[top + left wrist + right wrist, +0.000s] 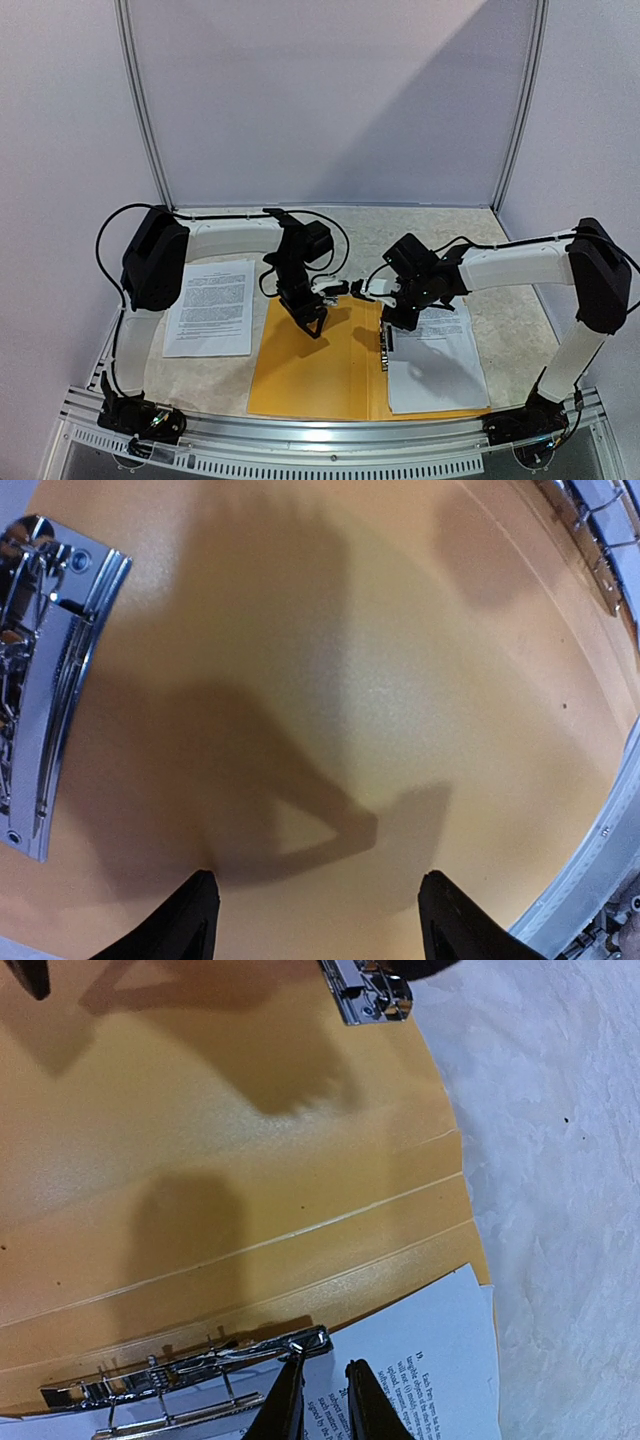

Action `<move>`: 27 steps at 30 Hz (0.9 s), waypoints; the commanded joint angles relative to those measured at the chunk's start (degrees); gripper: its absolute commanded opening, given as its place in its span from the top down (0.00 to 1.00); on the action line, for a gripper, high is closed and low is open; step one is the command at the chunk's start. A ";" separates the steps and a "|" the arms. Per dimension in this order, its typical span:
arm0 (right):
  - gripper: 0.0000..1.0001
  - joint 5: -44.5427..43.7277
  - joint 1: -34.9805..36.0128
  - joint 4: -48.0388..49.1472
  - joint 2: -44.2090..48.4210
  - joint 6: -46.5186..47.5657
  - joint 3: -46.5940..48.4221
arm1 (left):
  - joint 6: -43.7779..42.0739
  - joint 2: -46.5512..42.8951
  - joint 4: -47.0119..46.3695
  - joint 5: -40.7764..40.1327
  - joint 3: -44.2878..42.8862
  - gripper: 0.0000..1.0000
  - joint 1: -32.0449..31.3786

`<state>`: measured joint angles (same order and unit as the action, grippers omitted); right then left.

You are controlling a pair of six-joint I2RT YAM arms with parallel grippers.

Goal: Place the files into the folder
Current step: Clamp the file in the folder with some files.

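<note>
You have one printed sheet (pixel 440 365) lying on the right half of the folder (pixel 305 375), with its left edge up against the metal clip (pixel 384 352) near the spine. The folder is spread open and flat at the near middle of the bench (pixel 500 300). Its orange-yellow left half holds no paper. A second sheet (pixel 210 305) lies flat on the bench just beside the folder's left edge, under your left arm. Your left claw (pixel 315 328) hangs over the left half. In the left wrist view its fingers (pixel 190 925) stand spread wide, with only folder surface showing between them. Your right claw (pixel 387 325) points down at the clip. In the right wrist view its fingers (pixel 283 1400) sit close together with a thin gap, right at the end of the clip's chrome bar and over the sheet's printed edge. You cannot tell from these views whether they pinch the bar, the paper or nothing.
</note>
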<state>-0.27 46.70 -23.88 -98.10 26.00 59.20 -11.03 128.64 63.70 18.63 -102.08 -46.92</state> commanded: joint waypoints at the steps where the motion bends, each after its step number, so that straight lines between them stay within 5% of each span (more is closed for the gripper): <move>1: 0.83 -2.99 -0.21 0.44 -1.86 -2.32 1.41 | 0.32 1.17 -1.56 -0.15 0.98 0.29 -0.72; 27: 0.84 7.25 -0.14 0.22 6.43 -0.24 -5.63 | -0.41 1.09 -0.95 -2.09 -0.19 0.29 -0.64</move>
<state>4.29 46.70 -23.46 -93.14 25.65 55.27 -10.92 128.64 62.85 17.28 -101.71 -46.98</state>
